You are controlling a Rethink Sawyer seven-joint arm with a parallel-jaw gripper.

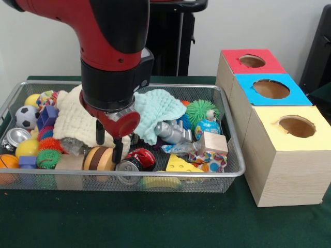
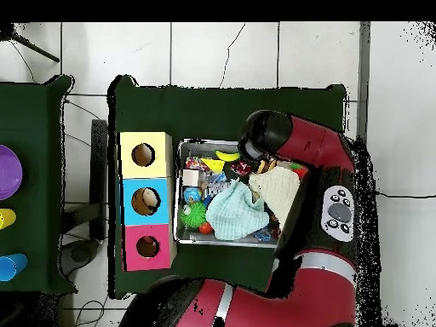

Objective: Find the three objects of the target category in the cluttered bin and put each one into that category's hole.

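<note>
The wire mesh bin (image 1: pixel 235 173) stands on the green table, full of toys; it also shows in the overhead view (image 2: pixel 180 192). A crinkled cream-yellow cloth (image 1: pixel 75 123) lies at its back left, also seen from overhead (image 2: pixel 278 189). A mint green cloth (image 1: pixel 158 112) lies beside it in the middle (image 2: pixel 230 213). A small multicoloured speckled fabric piece (image 1: pixel 209 161) lies at the front right. My gripper (image 1: pixel 108 143) is open and empty. It hangs just above a striped wooden disc (image 1: pixel 98 159), at the cream cloth's front edge. The arm partly hides it from overhead.
Three wooden boxes with holes stand right of the bin: red top (image 1: pixel 252 61), blue top (image 1: pixel 270 89), yellow top (image 1: pixel 296 125). The bin also holds a soccer ball (image 1: pixel 25 116), a green spiky ball (image 1: pixel 201 111), a wood cube (image 1: pixel 213 142), a cheese wedge (image 1: pixel 181 164) and cans.
</note>
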